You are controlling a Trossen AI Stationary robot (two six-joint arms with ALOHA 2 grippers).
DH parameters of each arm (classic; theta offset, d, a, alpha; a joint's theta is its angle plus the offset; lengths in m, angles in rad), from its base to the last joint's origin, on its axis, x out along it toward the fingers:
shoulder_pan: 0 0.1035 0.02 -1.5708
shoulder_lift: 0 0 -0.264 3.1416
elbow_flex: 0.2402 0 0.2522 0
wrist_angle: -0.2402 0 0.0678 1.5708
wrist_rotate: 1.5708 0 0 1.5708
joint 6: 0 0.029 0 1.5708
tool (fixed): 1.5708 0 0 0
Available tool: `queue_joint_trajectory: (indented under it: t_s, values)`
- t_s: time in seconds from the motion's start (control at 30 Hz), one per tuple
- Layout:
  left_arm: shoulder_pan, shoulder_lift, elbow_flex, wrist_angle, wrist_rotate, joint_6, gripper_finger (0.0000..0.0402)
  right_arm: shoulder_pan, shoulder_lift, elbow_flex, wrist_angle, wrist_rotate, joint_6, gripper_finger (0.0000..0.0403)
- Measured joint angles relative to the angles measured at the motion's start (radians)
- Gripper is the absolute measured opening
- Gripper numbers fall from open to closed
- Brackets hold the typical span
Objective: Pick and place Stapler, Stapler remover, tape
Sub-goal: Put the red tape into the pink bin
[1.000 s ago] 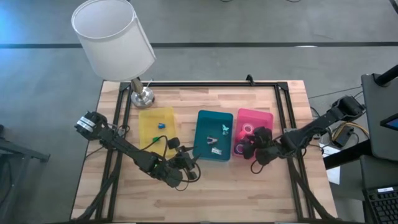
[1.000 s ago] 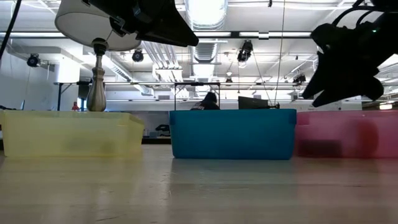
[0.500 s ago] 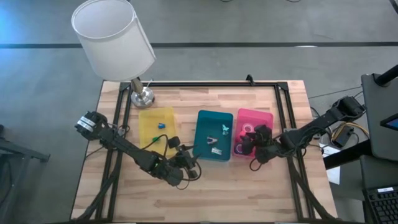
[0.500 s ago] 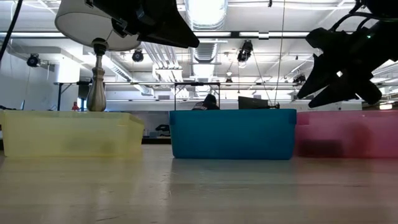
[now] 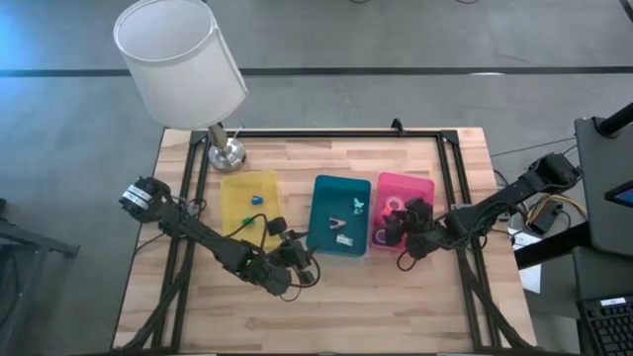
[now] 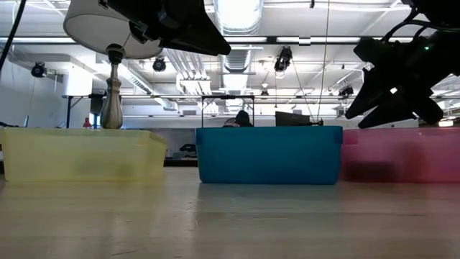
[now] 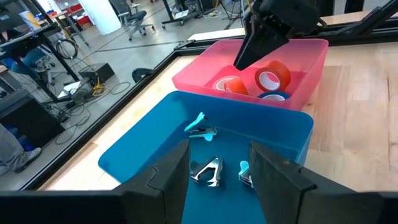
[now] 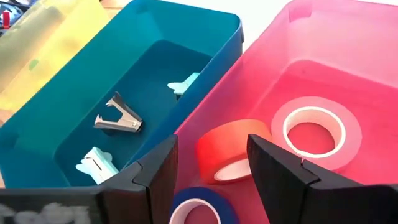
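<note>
Four tape rolls lie on the floor of the pink tray [image 5: 423, 186]: an orange-red roll [image 8: 229, 150] tilted on its edge, a pink roll [image 8: 314, 130] lying flat, a blue roll [image 8: 198, 213], and a second orange-red roll. My right gripper [image 8: 214, 175] hangs open above the near end of this tray [image 5: 393, 233], touching nothing. A silver staple remover [image 7: 208, 172] and two pale blue staplers [image 7: 200, 126] rest on the floor of the teal tray [image 5: 341, 216]. My left gripper [image 7: 217, 182] is open at that tray's near left corner [image 5: 297, 259]. Two small items, one blue [image 5: 255, 198] and one green, sit in the yellow tray [image 5: 237, 188].
A lamp with a white shade [image 5: 178, 59] stands on its metal base [image 5: 226, 153] at the far left corner. The three trays stand side by side across the table's middle. Bare wood [image 5: 376, 307] lies along the near edge. Dark rails [image 5: 457, 178] frame the table.
My right gripper has shifted slightly toward the table's left over the near end of the pink tray and turned a little. The trays and their contents have stayed where they were.
</note>
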Motion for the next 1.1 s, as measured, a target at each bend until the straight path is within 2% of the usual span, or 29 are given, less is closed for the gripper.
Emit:
queue_joint_trajectory:
  t_s: [0.07,0.13,0.3,0.37,0.6,0.87,1.0,1.1]
  values:
    - [0.0,0.0,0.0,0.0,0.001,0.0,0.0165,0.0,0.0,0.0,0.0,-0.017,0.0,0.0187]
    - [0.0,0.0,0.0,0.0,0.005,0.0,0.0165,0.0,0.0,0.0,0.0,-0.077,-0.004,0.0187]
    - [0.0,0.0,0.0,0.0,0.021,0.0,0.0165,0.006,0.0,0.001,0.002,-0.364,-0.006,0.0187]
    - [0.0,0.0,0.0,0.0,0.021,0.0,0.0165,0.018,0.0,0.0,-0.005,-0.436,0.027,0.0187]
    - [0.0,0.0,0.0,-0.002,0.021,0.0,0.0165,0.038,0.0,0.013,-0.08,-0.389,0.054,0.0187]
    - [0.0,0.0,0.0,-0.004,0.02,0.0,0.0165,0.039,0.0,0.047,-0.315,-0.387,0.224,0.0187]
    - [0.0,0.0,0.0,-0.005,0.02,0.0,0.0165,0.038,0.0,0.062,-0.32,-0.384,0.195,0.0187]
    - [0.0,0.0,0.0,-0.005,0.02,0.0,0.0165,0.039,0.0,0.079,-0.32,-0.33,0.149,0.0187]
